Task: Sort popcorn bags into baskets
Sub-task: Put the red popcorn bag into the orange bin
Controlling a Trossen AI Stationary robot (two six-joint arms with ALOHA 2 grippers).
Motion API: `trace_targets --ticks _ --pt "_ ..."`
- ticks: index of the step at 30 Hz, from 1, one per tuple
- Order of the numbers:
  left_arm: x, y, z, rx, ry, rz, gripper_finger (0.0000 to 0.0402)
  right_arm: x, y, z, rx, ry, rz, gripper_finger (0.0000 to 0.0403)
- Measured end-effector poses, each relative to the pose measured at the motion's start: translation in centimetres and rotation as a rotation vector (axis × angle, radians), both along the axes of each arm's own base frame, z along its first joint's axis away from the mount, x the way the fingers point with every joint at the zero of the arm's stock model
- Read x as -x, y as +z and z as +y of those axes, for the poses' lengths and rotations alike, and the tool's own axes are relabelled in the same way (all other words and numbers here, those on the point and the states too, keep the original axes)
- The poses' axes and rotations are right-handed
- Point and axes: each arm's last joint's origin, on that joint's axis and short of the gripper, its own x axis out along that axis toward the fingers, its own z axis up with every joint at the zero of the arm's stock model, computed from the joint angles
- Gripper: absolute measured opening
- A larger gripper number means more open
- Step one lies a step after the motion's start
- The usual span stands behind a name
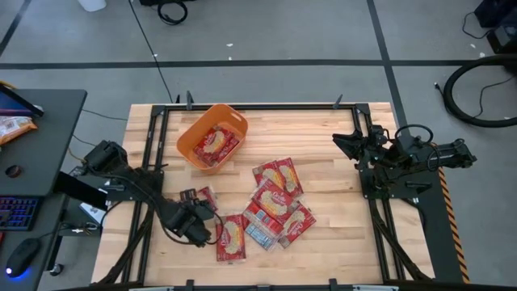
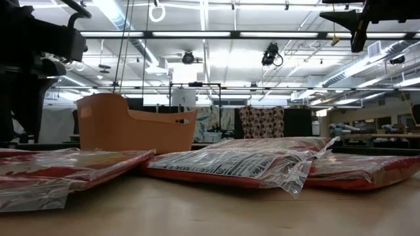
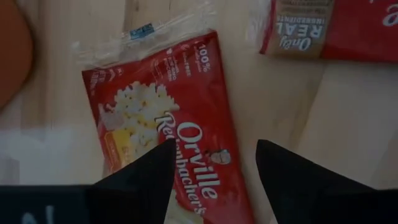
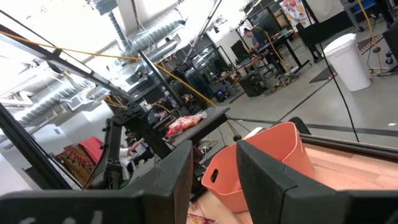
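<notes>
An orange basket (image 1: 212, 137) (image 2: 131, 124) stands toward the table's far left, with red popcorn bags (image 1: 215, 145) lying in it. Several more red bags lie flat in a loose overlapping pile (image 1: 277, 202) (image 2: 243, 164) at the table's middle. One lies alone near the near edge (image 1: 232, 238). My left gripper (image 1: 194, 217) (image 3: 214, 158) is open and low over a single red bag (image 3: 161, 124) (image 1: 207, 196) left of the pile, one finger over the bag and the other just past its edge. My right gripper (image 1: 343, 144) (image 4: 214, 168) is open and raised at the table's right, far from the bags. My left gripper comes at the single bag's printed face (image 3: 199, 149) from above, fingers pointing down. The bag lies flat on the table. I cannot tell whether the fingertips touch it.
Bare wood lies between the basket and the pile, and on the right half of the table. Black frame rails (image 1: 266, 105) run along the table's edges. A desk with a keyboard and mouse (image 1: 24, 218) stands off the left side.
</notes>
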Motion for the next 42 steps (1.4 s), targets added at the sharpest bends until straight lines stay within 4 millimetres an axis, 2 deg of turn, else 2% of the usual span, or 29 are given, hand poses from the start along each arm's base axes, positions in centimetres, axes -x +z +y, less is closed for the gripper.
trace_targets --ticks 4,11,24,28,35,42 --pt "0.4 -1.0 0.4 0.009 0.013 0.007 0.0227 0.0 0.0 0.0 0.000 0.000 0.000 0.0130" --pt "0.3 -1.1 0.4 0.001 -0.021 0.001 0.0224 0.0 0.0 0.0 -0.003 0.000 -0.002 0.0130" --pt "1.0 -2.8 0.8 0.035 0.007 0.046 0.0179 0.0 0.1 0.0 -0.005 0.000 -0.011 0.0130" --pt "1.1 -3.3 0.8 0.024 0.004 0.079 0.0137 0.0 0.1 0.0 -0.006 0.000 -0.016 0.0130" --pt "0.7 -2.6 0.4 0.047 0.038 0.091 0.0019 0.0 0.2 0.0 -0.006 0.000 -0.019 0.0130" --pt "-0.2 -0.4 -0.2 0.117 0.035 0.087 0.0005 0.0 0.2 0.0 -0.006 0.000 -0.018 0.0130"
